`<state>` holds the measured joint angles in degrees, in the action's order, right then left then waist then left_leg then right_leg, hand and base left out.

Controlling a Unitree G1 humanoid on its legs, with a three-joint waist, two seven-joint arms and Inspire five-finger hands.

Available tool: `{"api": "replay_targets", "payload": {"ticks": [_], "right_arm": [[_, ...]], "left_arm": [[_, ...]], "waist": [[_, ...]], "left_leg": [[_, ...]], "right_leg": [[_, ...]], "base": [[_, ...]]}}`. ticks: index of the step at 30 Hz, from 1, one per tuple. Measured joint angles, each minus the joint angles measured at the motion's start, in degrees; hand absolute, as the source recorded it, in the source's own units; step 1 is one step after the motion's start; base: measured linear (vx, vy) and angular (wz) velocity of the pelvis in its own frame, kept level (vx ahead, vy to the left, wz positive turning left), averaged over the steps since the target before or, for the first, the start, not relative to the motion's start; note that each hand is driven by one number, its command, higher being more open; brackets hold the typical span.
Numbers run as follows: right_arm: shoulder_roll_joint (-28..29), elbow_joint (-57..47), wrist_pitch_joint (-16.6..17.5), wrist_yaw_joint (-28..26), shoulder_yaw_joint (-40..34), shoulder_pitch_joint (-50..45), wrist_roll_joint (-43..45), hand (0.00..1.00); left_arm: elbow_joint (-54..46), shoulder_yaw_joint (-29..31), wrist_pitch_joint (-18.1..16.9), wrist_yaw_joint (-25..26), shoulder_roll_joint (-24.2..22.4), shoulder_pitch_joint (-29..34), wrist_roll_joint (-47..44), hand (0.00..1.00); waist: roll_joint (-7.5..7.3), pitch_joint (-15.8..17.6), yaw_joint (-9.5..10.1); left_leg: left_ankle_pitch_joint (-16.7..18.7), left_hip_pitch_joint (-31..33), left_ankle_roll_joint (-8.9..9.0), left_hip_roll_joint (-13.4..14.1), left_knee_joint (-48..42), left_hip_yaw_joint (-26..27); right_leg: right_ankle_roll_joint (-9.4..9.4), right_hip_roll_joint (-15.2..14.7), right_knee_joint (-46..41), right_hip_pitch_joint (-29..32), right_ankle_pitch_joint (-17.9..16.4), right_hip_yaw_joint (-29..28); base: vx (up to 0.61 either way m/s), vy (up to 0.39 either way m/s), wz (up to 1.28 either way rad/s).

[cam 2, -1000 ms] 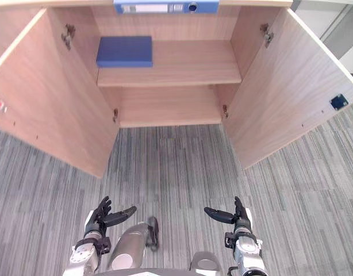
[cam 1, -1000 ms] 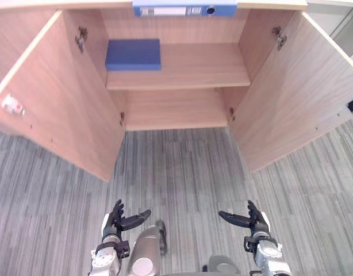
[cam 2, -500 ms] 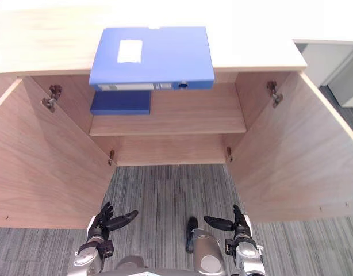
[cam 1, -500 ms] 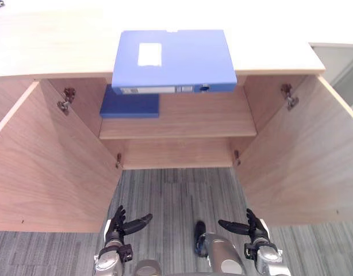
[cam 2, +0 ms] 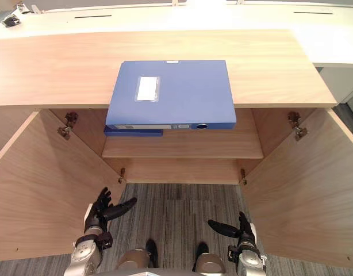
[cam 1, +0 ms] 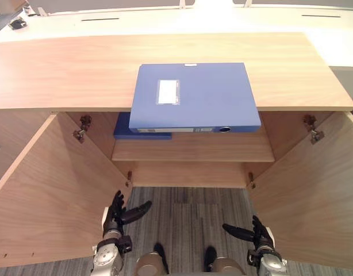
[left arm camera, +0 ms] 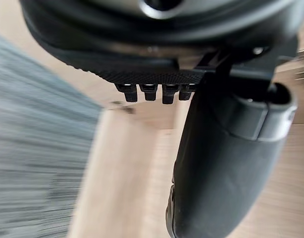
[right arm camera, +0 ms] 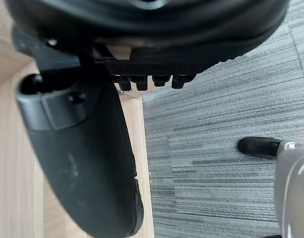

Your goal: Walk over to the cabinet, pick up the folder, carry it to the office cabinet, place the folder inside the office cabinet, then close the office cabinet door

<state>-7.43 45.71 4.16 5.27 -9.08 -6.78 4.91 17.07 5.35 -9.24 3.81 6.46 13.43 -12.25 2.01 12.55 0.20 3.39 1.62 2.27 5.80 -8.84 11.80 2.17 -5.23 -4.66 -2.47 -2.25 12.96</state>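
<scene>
Grey carpet [cam 1: 188,207] lies between open cabinet doors [cam 1: 56,190], folder [cam 1: 194,95] on top; left hand [cam 1: 120,214], right hand [cam 1: 254,233] spread.

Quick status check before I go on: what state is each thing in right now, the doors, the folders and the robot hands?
Left cabinet door: swung open.
Right cabinet door: swung open.
Blue folder: lying flat on the cabinet top at its front edge, spine toward the robot, not held.
Second blue folder: lying flat on the inner shelf, at its left end.
Left robot hand: open, empty, low before the cabinet.
Right robot hand: open, empty, low before the cabinet.
</scene>
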Motion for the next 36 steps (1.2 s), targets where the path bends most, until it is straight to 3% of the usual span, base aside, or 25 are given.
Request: {"api": "replay_targets", "payload": {"ticks": [3,6,10,13,17,23,27,28,29,36], "right_arm": [[0.0,-0.1,0.4,-0.1,0.0,-0.1,0.0,1.00],[-0.1,-0.1,0.7,-0.2,-0.1,-0.9,-0.6,1.00],[-0.1,0.1,1.1,-0.4,0.1,-3.0,-1.9,1.00],[-0.2,0.9,1.2,-0.5,0.6,-3.0,-2.6,1.00],[-0.5,1.1,1.8,-0.5,2.8,-3.0,-2.9,1.00],[-0.5,1.1,2.4,-1.1,6.1,-2.9,-2.9,1.00],[-0.4,1.1,2.4,-1.7,7.3,-3.7,-3.0,1.00],[-0.4,1.0,2.3,-1.7,7.2,-4.1,-2.9,1.00],[-0.4,1.0,2.3,-1.8,7.3,-4.2,-2.9,1.00],[-0.1,0.1,2.3,-2.7,7.3,-4.3,-2.8,1.00]], "left_arm": [[-9.0,0.7,-0.1,0.0,0.1,2.6,1.7,1.00],[-20.4,1.1,-0.5,0.7,1.2,6.0,9.1,1.00],[-36.0,0.9,-3.5,3.2,5.7,8.0,23.0,1.00],[-40.2,0.3,-5.1,4.2,8.8,7.3,28.6,1.00],[-42.1,-3.6,-6.5,7.4,13.5,3.2,39.8,1.00],[-41.4,-9.2,-5.7,10.9,15.4,-1.7,50.6,1.00],[-36.9,-13.0,-2.9,12.5,14.6,-6.9,55.2,1.00],[-31.2,-14.9,2.2,12.3,13.1,-11.6,61.1,1.00],[-30.0,-14.9,2.5,12.3,13.3,-12.5,61.8,0.00],[-28.1,-14.5,3.6,12.4,13.6,-15.6,62.9,0.00]], "waist": [[-0.06,-0.1,0.22],[0.09,-1.1,0.29],[0.14,-3.3,0.38],[0.18,-4.0,0.20],[-0.02,-4.7,-0.14],[-0.10,-5.5,-0.45],[-0.19,-6.8,-1.40],[-0.45,-7.0,-2.70],[-0.48,-7.1,-2.72],[-1.14,-8.8,-2.77]], "left_leg": [[-0.7,-0.9,-0.11,-0.3,1.4,0.0],[-1.7,-1.5,0.04,-0.5,3.2,-0.2],[-1.7,-1.9,0.19,-0.4,3.9,-0.3],[-1.7,-2.0,0.25,-0.4,3.9,-0.3],[-1.6,-2.9,0.29,-0.5,4.1,-0.2],[-1.7,-3.7,0.27,-0.5,5.2,0.9],[-1.8,-4.8,0.27,-0.5,6.9,2.7],[-2.0,-5.5,0.21,-0.6,8.3,4.5],[-2.0,-6.0,0.17,-0.7,8.9,4.6],[-2.2,-7.2,-0.08,-1.6,10.6,5.2]], "right_leg": [[0.00,-0.1,0.2,-0.4,0.0,0.0],[0.10,0.0,0.6,-0.4,-0.1,0.0],[0.45,0.3,1.2,-0.8,-0.3,-0.1],[0.49,0.5,1.5,-1.1,-0.2,-0.1],[0.47,0.6,1.7,-2.0,-0.1,-0.4],[0.40,0.7,1.7,-1.9,-0.1,-1.6],[0.39,0.9,1.7,-1.3,-0.1,-3.4],[0.24,1.1,1.7,-0.2,0.0,-5.2],[0.20,1.1,1.7,-0.2,0.0,-5.3],[0.10,0.5,2.1,-0.5,0.1,-6.7]], "base": [[-0.03,-0.003,0.01],[-0.04,-0.026,0.03],[-0.02,-0.014,0.00],[0.00,0.000,0.00],[0.00,0.000,0.00],[-0.03,-0.001,-0.11],[0.04,0.009,-0.28],[0.13,0.024,-0.39],[0.14,0.031,-0.34],[0.02,0.027,-0.03]]}}
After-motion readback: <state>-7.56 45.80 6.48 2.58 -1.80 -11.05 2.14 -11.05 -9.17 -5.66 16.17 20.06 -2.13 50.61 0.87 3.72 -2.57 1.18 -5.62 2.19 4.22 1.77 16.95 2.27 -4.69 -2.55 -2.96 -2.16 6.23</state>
